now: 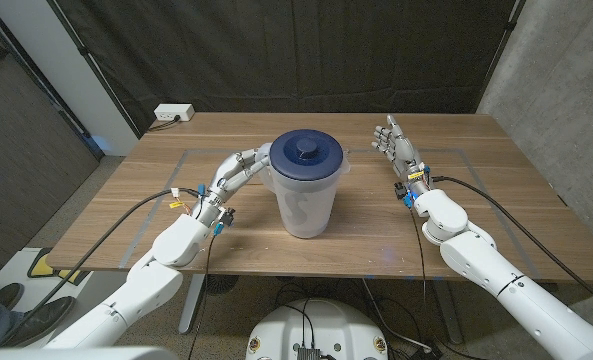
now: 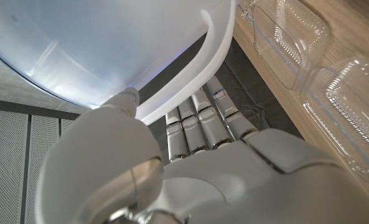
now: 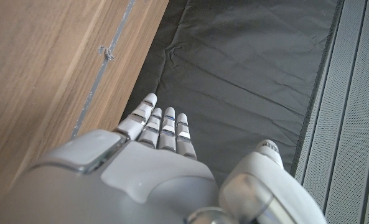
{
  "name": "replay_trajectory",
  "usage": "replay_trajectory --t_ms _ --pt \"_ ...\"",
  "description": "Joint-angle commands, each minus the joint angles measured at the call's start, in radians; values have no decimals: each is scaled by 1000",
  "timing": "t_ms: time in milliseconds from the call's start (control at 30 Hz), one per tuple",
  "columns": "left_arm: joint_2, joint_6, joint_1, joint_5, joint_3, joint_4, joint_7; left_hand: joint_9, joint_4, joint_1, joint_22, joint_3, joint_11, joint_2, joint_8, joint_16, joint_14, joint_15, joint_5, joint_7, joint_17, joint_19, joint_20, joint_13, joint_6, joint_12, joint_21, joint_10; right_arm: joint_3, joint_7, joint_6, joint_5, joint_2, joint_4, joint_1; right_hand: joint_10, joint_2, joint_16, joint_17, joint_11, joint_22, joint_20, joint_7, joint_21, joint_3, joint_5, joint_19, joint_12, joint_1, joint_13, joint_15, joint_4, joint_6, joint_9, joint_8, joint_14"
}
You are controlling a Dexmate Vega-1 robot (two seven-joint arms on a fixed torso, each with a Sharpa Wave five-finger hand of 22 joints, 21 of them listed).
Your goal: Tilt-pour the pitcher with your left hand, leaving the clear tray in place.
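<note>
A translucent white pitcher [image 1: 304, 195] with a dark blue lid [image 1: 306, 152] stands upright at the middle of the wooden table [image 1: 496, 215]. My left hand [image 1: 231, 177] reaches it from the left. In the left wrist view its fingers [image 2: 200, 121] run straight under the pitcher's white handle [image 2: 200, 65], which hides their tips, and the thumb tip touches the pitcher's wall [image 2: 97, 43]. A clear plastic tray [image 2: 321, 68] lies on the wood beyond the handle, not close to it. My right hand [image 1: 399, 150] stands to the right of the pitcher, apart from it, fingers spread and holding nothing [image 3: 140, 168].
A white power strip [image 1: 173, 114] sits at the table's far left corner. Black curtain hangs behind the table. Thin tape lines [image 1: 471, 152] mark the tabletop on both sides. Bare wood lies between the pitcher and my right hand.
</note>
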Motion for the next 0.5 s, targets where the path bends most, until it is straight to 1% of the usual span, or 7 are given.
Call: replay_trajectory --t_ms 33,100,167,233,333,367,500 --pt "32 77 11 -44 1 -24 -21 -8 9 -28 3 -21 15 -10 -25 -6 -84 21 10 14 -16 -42 17 -5 -78 -16 -34 -82 -11 14 -13 -5 -1 4 17 10 5 -1 5 3 3 -13 -3 2 -3 -1 9 2 4 3 3 -1 10 5 2 9" --pt "37 88 9 -50 2 -26 -28 -12 13 -36 3 -26 13 -9 -30 -6 -120 27 12 14 -23 -61 25 -9 -103 -19 -49 -115 -12 12 -22 -2 1 2 21 10 5 -1 5 4 3 -12 -3 2 -3 -1 9 2 4 3 2 -1 10 5 2 9" --pt "41 96 6 -56 3 -26 -34 -15 14 -39 3 -29 21 -11 -30 -6 -140 30 12 16 -27 -72 31 -11 -116 -21 -58 -135 -16 18 -22 -6 -1 6 26 10 5 -1 5 4 3 -12 -3 2 -3 -1 9 2 4 3 2 -1 10 5 2 9" --pt "47 103 2 -61 5 -25 -42 -18 15 -44 4 -35 19 -14 -33 -5 -164 35 13 18 -33 -86 33 -16 -138 -23 -69 -160 -17 17 -28 -3 1 6 29 9 5 -1 5 4 3 -12 -3 2 -3 -1 9 2 4 3 2 -1 10 5 2 9" --pt "53 114 -7 -66 8 -24 -54 -23 17 -51 4 -43 27 -18 -34 -7 -211 49 16 25 -42 -106 43 -23 -168 -24 -85 -191 -19 16 -35 -1 2 7 33 9 6 -1 5 3 3 -12 -3 2 -4 -1 10 2 4 3 2 -1 10 5 2 9" --pt "53 114 -9 -68 9 -23 -57 -25 17 -51 4 -44 26 -17 -33 -4 -216 49 16 24 -44 -117 53 -25 -172 -24 -92 -200 -20 17 -36 -1 2 8 34 9 6 -1 5 3 3 -12 -3 2 -4 -1 10 2 4 3 2 -1 11 5 2 9" --pt "61 123 -19 -61 11 -25 -60 -29 14 -44 5 -40 22 -6 -34 -2 -236 50 19 21 -51 -131 62 -30 -197 -24 -103 -220 -22 15 -41 0 5 10 39 9 6 -1 5 3 3 -12 -3 2 -4 -1 10 2 5 3 3 -1 11 5 2 9"
